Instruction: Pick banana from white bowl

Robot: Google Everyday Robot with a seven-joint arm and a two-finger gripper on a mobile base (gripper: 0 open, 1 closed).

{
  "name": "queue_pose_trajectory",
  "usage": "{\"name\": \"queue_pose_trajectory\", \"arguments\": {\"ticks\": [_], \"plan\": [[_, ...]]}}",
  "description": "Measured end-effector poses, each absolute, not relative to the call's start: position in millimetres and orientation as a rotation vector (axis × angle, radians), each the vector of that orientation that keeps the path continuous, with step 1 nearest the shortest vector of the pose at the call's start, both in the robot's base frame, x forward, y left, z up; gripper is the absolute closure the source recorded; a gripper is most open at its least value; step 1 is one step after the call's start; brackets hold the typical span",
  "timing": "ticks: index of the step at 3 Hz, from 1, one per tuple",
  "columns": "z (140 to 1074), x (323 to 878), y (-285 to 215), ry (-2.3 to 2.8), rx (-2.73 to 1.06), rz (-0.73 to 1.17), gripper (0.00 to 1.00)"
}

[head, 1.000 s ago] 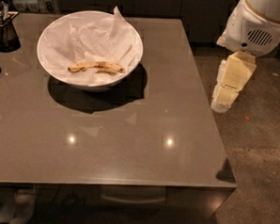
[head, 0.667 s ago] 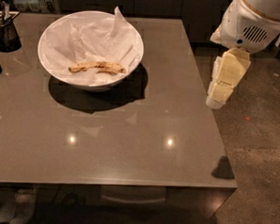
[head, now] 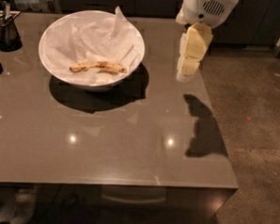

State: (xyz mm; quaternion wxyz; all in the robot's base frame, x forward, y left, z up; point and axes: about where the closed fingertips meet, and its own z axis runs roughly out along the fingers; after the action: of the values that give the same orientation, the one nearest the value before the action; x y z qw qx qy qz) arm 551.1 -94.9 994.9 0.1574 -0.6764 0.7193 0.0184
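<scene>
The arm (head: 206, 6) above the gripper (head: 185, 76), right of the white bowl (head: 46, 62), is cropped.

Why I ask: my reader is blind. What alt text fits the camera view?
A spotted yellow banana lies in a paper-lined white bowl on a grey table. The robot's gripper hangs to the bowl's right, near the table's right edge, touching nothing. A dark container stands at the far left.

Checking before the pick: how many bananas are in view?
1. The banana lies on the paper inside the white bowl, far left on the table; paper folds could hide others. The tool hangs over the table's right edge.
</scene>
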Motion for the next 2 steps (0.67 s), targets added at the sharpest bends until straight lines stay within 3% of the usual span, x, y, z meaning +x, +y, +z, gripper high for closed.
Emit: {"name": "queue_pose_trajectory", "arguments": {"ticks": [2], "plan": [[1000.5,566.0,-73.9,1.993,-1.897,0.048,0.0]]}}
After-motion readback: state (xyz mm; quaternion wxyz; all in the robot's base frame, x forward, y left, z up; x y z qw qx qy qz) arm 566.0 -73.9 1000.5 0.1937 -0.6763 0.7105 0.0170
